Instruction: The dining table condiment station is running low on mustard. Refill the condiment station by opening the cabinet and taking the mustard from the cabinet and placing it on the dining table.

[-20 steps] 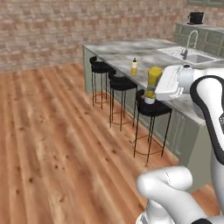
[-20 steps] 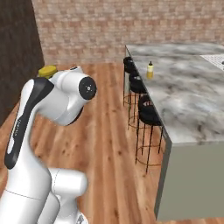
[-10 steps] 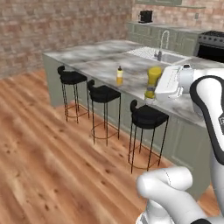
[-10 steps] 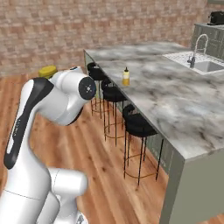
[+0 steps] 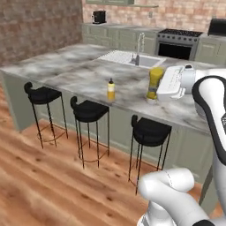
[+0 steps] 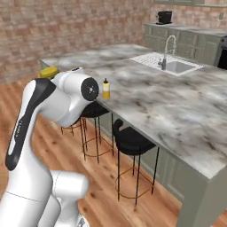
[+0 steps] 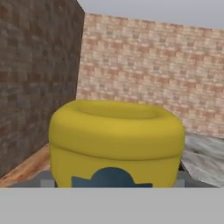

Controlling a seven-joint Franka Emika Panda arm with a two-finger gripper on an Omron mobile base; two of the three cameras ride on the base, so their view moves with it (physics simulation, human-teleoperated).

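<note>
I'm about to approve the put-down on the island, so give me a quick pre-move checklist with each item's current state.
1. Mustard in the gripper: ok, bottle sits at the hand, cap end down.
2. Grip secure: cannot tell, fingers hidden behind the bottle.
3. Dining table within reach: ok, the hand hangs over the marble top.
4. Landing spot beside the slim yellow bottle: ok, bare marble around it.
5. Sink out of the way: ok, it lies further back.
</note>
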